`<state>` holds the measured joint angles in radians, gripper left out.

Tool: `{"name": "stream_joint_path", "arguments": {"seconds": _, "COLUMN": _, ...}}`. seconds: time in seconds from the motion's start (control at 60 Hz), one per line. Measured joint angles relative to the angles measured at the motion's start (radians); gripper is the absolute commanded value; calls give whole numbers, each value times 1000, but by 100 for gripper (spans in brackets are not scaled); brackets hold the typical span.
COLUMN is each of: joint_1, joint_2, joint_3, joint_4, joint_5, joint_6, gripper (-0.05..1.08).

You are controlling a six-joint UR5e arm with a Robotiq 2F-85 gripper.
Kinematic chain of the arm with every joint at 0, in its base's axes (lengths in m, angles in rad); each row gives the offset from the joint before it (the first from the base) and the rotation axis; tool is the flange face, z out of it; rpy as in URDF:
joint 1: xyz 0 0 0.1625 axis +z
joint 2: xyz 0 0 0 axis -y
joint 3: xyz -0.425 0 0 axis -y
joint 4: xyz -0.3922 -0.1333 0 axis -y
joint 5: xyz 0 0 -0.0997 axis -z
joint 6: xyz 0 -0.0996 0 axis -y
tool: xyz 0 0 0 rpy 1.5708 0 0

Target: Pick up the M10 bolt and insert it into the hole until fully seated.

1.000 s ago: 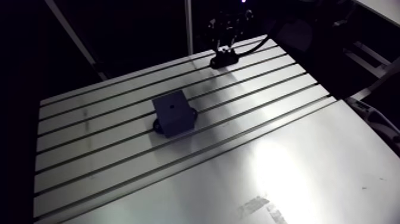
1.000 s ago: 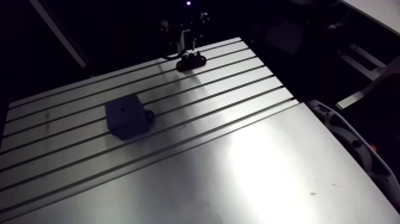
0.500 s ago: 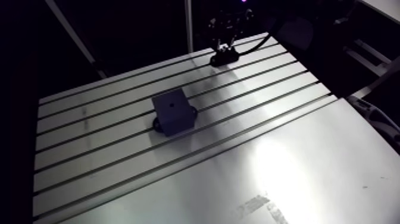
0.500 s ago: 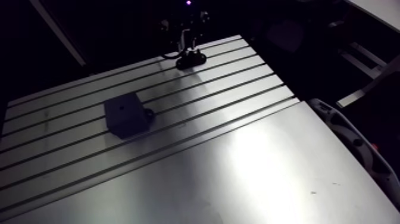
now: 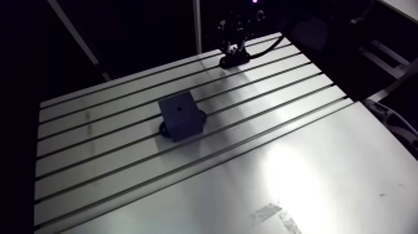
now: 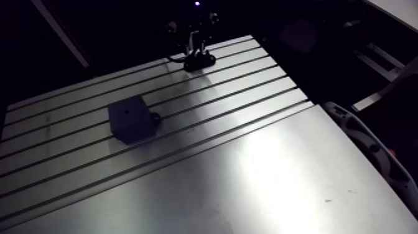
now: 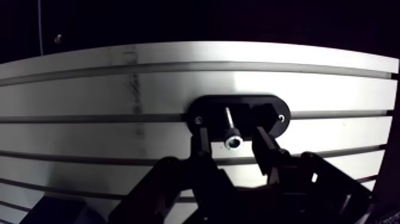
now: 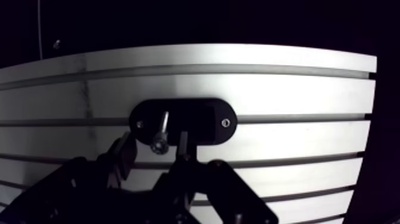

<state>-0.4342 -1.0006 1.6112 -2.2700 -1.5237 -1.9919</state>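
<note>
Arm view: the gripper (image 5: 234, 51) is held low at the counter's (image 5: 298, 168) far edge, over a black holder (image 5: 231, 61). The block (image 5: 180, 118) is set mid-counter, well apart, with bare surface all round.

Wrist view: the bolt (image 7: 230, 126) is seated in the holder, head up. It is straddled by the fingers (image 7: 266, 152), which are spread and apart from it.

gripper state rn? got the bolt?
Gripper: open, jaws either side of the M10 bolt standing in the black holder, not closed on it.
</note>
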Motion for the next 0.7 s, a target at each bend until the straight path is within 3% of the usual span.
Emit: {"name": "stream_joint_path", "arguments": {"seconds": 0.7, "joint_1": 1, "joint_2": 2, "joint_3": -2, "joint_4": 0, "joint_5": -1, "joint_6": 0, "gripper": 62}}
